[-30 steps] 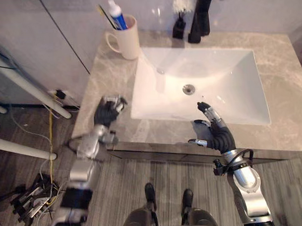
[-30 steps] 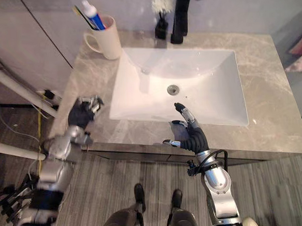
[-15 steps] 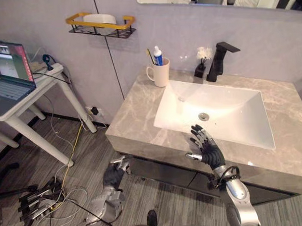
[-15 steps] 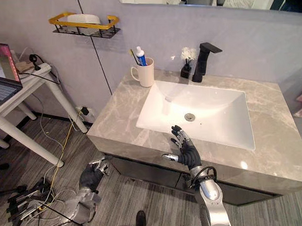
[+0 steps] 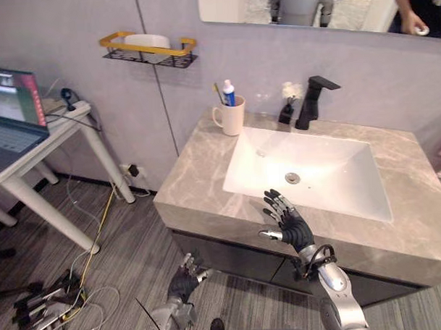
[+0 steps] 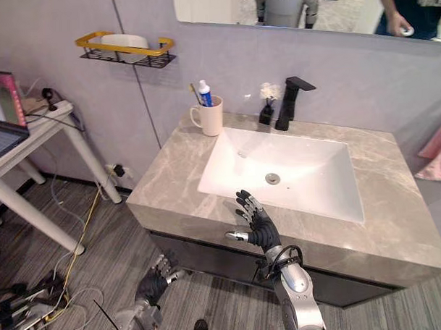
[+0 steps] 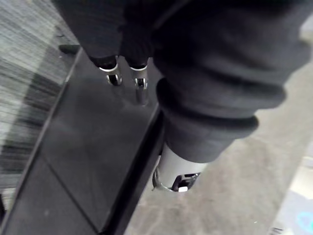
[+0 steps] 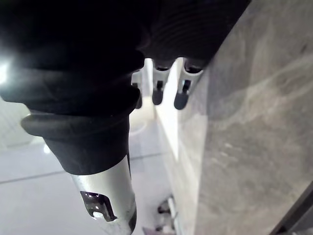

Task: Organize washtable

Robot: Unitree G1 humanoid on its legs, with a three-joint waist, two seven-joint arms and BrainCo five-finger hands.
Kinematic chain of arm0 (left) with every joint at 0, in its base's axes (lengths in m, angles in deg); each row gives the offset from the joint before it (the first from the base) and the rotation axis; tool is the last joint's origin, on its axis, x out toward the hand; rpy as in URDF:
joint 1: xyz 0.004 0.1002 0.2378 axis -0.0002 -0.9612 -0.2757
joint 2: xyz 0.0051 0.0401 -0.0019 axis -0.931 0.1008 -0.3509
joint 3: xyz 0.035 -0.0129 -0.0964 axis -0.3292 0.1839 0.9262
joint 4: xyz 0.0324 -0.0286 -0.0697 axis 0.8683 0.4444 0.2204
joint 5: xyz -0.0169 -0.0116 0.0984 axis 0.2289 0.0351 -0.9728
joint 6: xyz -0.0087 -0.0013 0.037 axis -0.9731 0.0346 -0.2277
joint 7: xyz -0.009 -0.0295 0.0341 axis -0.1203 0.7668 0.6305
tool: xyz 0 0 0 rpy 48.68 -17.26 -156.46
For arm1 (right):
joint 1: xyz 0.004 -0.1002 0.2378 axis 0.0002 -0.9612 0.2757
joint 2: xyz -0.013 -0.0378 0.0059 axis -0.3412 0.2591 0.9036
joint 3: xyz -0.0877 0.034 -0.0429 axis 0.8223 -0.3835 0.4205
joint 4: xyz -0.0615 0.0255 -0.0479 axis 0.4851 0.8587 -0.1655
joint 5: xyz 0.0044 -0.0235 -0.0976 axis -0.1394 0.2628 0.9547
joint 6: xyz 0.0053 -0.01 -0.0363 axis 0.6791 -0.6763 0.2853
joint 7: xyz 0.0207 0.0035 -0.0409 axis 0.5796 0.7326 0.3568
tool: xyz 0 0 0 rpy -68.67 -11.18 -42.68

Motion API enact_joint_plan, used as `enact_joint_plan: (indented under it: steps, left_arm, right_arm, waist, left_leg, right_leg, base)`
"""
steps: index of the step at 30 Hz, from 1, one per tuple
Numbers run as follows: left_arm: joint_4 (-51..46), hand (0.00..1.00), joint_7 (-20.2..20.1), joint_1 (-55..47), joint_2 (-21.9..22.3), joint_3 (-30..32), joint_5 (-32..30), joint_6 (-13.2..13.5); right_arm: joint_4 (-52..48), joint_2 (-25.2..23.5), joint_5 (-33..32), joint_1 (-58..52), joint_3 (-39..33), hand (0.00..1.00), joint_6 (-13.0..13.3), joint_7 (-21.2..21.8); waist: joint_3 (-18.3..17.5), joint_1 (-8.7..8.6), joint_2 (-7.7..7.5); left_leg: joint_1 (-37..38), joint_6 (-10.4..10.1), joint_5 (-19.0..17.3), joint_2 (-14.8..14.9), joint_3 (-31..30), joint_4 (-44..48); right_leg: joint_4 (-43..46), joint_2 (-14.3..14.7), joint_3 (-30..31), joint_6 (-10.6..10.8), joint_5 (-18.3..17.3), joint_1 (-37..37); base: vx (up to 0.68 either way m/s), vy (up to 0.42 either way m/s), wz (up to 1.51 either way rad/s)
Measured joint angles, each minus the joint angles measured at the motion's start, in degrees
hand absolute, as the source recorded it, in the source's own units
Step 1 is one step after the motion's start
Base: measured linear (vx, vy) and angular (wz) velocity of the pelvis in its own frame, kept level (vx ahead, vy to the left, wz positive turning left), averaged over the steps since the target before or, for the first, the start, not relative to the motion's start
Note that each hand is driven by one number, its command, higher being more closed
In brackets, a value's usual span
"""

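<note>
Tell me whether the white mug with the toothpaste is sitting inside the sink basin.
No: the mug stands on the marble countertop beside the white basin, by its back left corner and outside it.

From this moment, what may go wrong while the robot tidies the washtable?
1. The left hand hangs low near the dark cabinet front; lifting it straight up might strike the counter edge.
2. The mug with toothbrush and toothpaste stands at the back, beyond the open right hand; a long reach may tip it.
</note>
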Motion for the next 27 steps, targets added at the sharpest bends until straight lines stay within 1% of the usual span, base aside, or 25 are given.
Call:
enact_joint_plan:
  steps: [2,3,4,5,6,7,8,9,10,11,12,13,14,15,16,17,18,19,20,21,22,23,25,26,27]
  left_arm:
    - [2.0,0.0,0.0,0.1,0.0,-0.6,-0.8,0.0]
    - [2.8,0.0,0.0,0.1,0.0,-1.0,-1.0,0.0]
    - [3.2,0.0,0.0,0.2,0.0,-1.0,-1.1,0.0]
    - [3.8,0.0,0.0,0.0,0.0,-1.0,-1.2,0.0]
    - [3.9,0.0,0.1,0.0,-0.2,-0.7,-1.6,-0.2]
    - [3.9,0.0,0.1,0.3,0.3,-0.6,-1.9,-0.2]
    - [3.8,0.0,0.1,1.6,0.8,0.2,-2.4,-0.1]
    - [3.8,0.0,0.2,2.3,0.5,1.6,-2.6,-0.2]
    - [3.8,0.0,0.3,2.4,0.6,1.9,-3.0,-0.2]
    - [3.6,0.0,0.9,2.5,0.9,2.9,-3.0,-0.1]
    - [3.0,0.0,1.1,2.5,1.4,4.2,-3.0,-0.2]
    - [2.8,0.0,1.3,2.4,2.0,5.1,-3.0,-0.3]
    - [2.8,0.0,1.6,2.4,3.4,6.0,-2.9,-0.5]
    - [2.5,0.0,2.0,2.3,5.4,6.0,-2.9,-0.4]
    - [2.5,0.0,2.7,3.4,5.7,6.6,-2.8,-0.2]
    - [2.4,0.0,2.7,3.5,5.6,6.7,-2.7,-0.2]
    - [2.5,0.0,3.3,4.6,5.9,7.1,-2.0,-0.3]
    - [2.3,0.0,3.5,5.0,6.2,7.0,-1.7,-0.2]
    - [2.7,0.0,3.6,5.6,6.7,6.6,-1.7,-0.2]
    - [2.4,0.0,3.6,6.3,7.2,5.2,-1.6,0.0]
    - [2.3,0.0,3.6,6.9,7.4,3.9,-1.6,0.6]
    - [2.5,0.0,3.7,7.3,7.5,3.3,-1.6,0.6]
    - [2.8,0.0,3.8,8.2,7.4,1.6,-0.5,0.6]
    - [2.9,0.0,3.8,8.2,7.4,1.3,-0.5,0.6]
    - [3.2,0.0,3.8,8.2,7.4,0.9,-0.5,0.5]
  right_arm:
    - [0.1,0.0,0.5,0.0,-1.1,0.0,0.2,0.0]
    - [2.6,0.1,1.6,-0.4,-2.2,0.0,0.4,-0.2]
    - [3.3,0.1,2.1,-0.4,-3.2,0.0,0.2,-0.5]
    - [5.1,0.5,2.6,-0.3,-4.4,0.0,0.8,-1.0]
    - [5.7,1.3,2.9,0.1,-4.7,0.0,0.2,-1.8]
    - [7.2,2.0,3.3,0.1,-4.6,0.0,-0.4,-2.4]
    - [7.1,2.5,3.7,0.9,-4.4,0.0,0.7,-2.0]
    - [8.0,1.9,4.9,1.4,-3.9,0.0,0.2,-2.3]
    - [9.7,1.9,5.7,1.4,-3.8,0.0,-0.6,-2.4]
    - [14.6,2.0,7.2,1.4,-3.6,0.0,-2.6,-3.0]
    - [19.7,2.6,7.9,1.6,-2.9,0.0,-5.1,-3.6]
    - [21.6,3.0,8.5,2.1,-2.3,0.0,-6.4,-3.8]
    - [23.0,4.3,9.3,2.3,-1.9,0.0,-7.8,-3.9]
    - [24.0,4.8,9.7,2.9,-1.8,0.0,-8.6,-4.7]
    - [24.7,5.1,9.7,4.1,-0.4,0.0,-8.6,-5.1]
    - [24.9,5.3,9.7,4.6,0.3,0.0,-8.6,-5.1]
    - [25.3,6.1,9.7,7.4,4.0,0.0,-8.6,-5.2]
    - [23.7,6.0,9.7,8.4,7.0,0.0,-8.6,-5.5]
    - [22.5,6.2,9.6,7.8,7.4,0.0,-8.4,-5.7]
    - [20.6,6.3,9.5,6.1,8.2,0.0,-8.2,-5.8]
    - [19.0,6.5,9.5,4.7,9.6,0.0,-8.0,-5.7]
    - [18.4,6.6,9.5,4.1,10.1,0.0,-7.8,-5.6]
    - [17.4,6.4,9.4,1.9,10.5,0.0,-7.7,-5.6]
    - [17.4,6.3,9.3,1.4,10.4,0.0,-7.7,-5.6]
    - [17.4,6.3,9.3,0.4,10.0,0.0,-7.7,-5.6]
  waist:
    - [0.5,-0.31,-0.06]
    - [1.3,-0.53,-0.8]
    - [1.4,-0.68,-0.59]
    - [2.1,-1.02,-1.6]
    - [2.5,-1.72,-1.44]
    - [2.5,-1.64,-0.71]
    - [4.4,-1.59,-0.87]
    - [4.9,-1.4,-2.07]
    - [4.8,-1.3,-2.65]
    - [4.9,-0.71,-3.43]
    - [4.8,0.5,-4.33]
    - [4.8,1.05,-4.7]
    - [4.7,1.75,-2.15]
    - [4.1,2.88,0.99]
    - [4.2,3.02,-0.25]
    - [4.3,3.12,-0.63]
    - [4.7,3.65,-0.93]
    - [4.3,3.43,-0.11]
    - [4.2,3.09,0.9]
    - [3.8,3.18,1.5]
    - [3.4,3.23,1.51]
    - [3.3,3.15,1.69]
    - [3.6,2.93,1.24]
    - [3.7,2.97,1.11]
    - [3.7,3.02,1.05]
  left_leg:
    - [0.7,0.3,-0.4,0.2,2.9,0.3]
    - [0.9,0.6,-0.6,0.3,5.1,0.3]
    - [0.9,0.6,-0.7,0.4,6.3,0.4]
    - [0.7,0.8,-0.8,0.5,9.2,0.4]
    - [-0.1,1.1,-1.0,1.0,11.9,1.0]
    - [-1.0,2.4,-1.8,2.5,12.9,1.8]
    - [-1.7,3.5,-2.6,3.4,15.2,3.9]
    - [-2.1,3.7,-3.9,3.5,16.9,6.3]
    - [-2.5,3.7,-4.7,3.6,17.6,7.8]
    - [-3.0,3.6,-6.3,3.7,18.7,10.9]
    - [-4.7,3.2,-8.6,4.0,20.9,15.6]
    - [-6.3,2.5,-9.2,4.5,22.3,17.9]
    - [-7.7,2.2,-9.5,5.7,22.5,18.0]
    - [-8.5,2.5,-7.8,7.4,25.0,14.6]
    - [-9.1,3.9,-7.6,7.1,30.1,15.4]
    - [-9.3,4.2,-7.8,7.1,31.2,15.8]
    - [-9.8,4.5,-8.5,8.2,35.0,17.5]
    - [-10.3,4.4,-8.6,9.5,37.3,19.0]
    - [-10.6,3.9,-9.0,10.9,37.4,20.1]
    - [-10.6,3.9,-9.1,13.1,37.6,22.0]
    - [-10.2,3.4,-9.4,13.9,38.0,23.2]
    - [-10.2,2.7,-9.9,14.4,38.0,23.5]
    - [-10.2,2.5,-10.0,15.2,36.6,24.2]
    - [-10.1,2.4,-9.9,15.2,35.5,24.4]
    - [-10.0,2.3,-9.8,15.1,32.4,25.0]
  right_leg:
    - [1.2,0.0,2.9,0.0,0.1,-1.3]
    - [2.1,0.1,5.0,0.0,0.2,-2.7]
    - [2.7,0.1,6.1,-0.1,0.2,-3.6]
    - [3.8,-0.4,5.2,-0.9,-0.2,-5.4]
    - [4.0,-1.2,1.9,-2.9,-1.5,-6.4]
    - [5.1,-1.6,-0.9,-4.2,-2.3,-6.3]
    - [16.8,-5.0,-6.9,-4.4,-4.4,-8.5]
    - [28.7,-8.5,-10.1,-3.6,-7.3,-8.9]
    - [33.5,-9.9,-10.9,-3.3,-8.4,-8.4]
    - [40.4,-12.3,-12.3,-3.0,-8.7,-6.5]
    - [40.2,-14.0,-13.8,-1.2,-6.2,-5.6]
    - [39.1,-13.1,-15.0,-0.6,-6.6,-6.5]
    - [34.5,-11.0,-14.9,0.0,-6.5,-7.1]
    - [29.5,-8.1,-16.4,-0.7,-8.8,-5.3]
    - [30.6,-10.8,-19.9,-1.9,-10.8,-3.0]
    - [28.8,-10.8,-20.2,-1.1,-11.5,-2.3]
    - [19.2,-7.6,-20.0,0.6,-12.1,-1.0]
    - [10.2,-3.9,-19.6,0.9,-10.9,1.3]
    - [6.9,-2.2,-19.4,0.5,-8.9,2.4]
    - [1.7,0.2,-18.8,-0.3,-5.6,4.3]
    - [-1.8,1.4,-18.0,-0.3,-4.4,5.9]
    - [-2.6,2.1,-17.8,-0.5,-3.9,6.1]
    - [-4.1,3.3,-17.0,-1.2,-3.0,6.7]
    - [-4.1,3.3,-16.8,-1.2,-3.0,7.0]
    - [-4.1,3.3,-16.5,-1.2,-2.9,7.7]
  base:
    - [-0.02,0.039,-0.84]
    - [-0.04,0.033,-0.75]
    - [-0.06,0.04,-1.07]
    - [-0.08,0.062,-1.19]
    - [-0.08,0.055,-1.15]
    - [-0.15,0.009,-1.04]
    - [-0.13,-0.035,-0.87]
    - [-0.14,-0.04,-0.8]
    - [-0.06,-0.034,-0.65]
    - [-0.03,-0.072,-0.72]
    - [-0.02,-0.066,-0.93]
    - [-0.02,-0.032,-1.13]
    - [-0.1,0.037,-1.47]
    - [-0.16,0.009,-1.82]
    - [-0.13,0.0,-1.57]
    - [-0.12,-0.068,-1.66]
    - [-0.14,-0.146,-1.51]
    - [-0.15,-0.185,-1.45]
    - [-0.14,-0.177,-0.83]
    - [-0.09,-0.113,-0.49]
    - [-0.09,-0.093,-0.41]
    - [-0.11,-0.081,-0.25]
    - [-0.11,-0.043,-0.11]
    - [-0.07,-0.022,-0.11]
    - [-0.06,-0.004,-0.11]
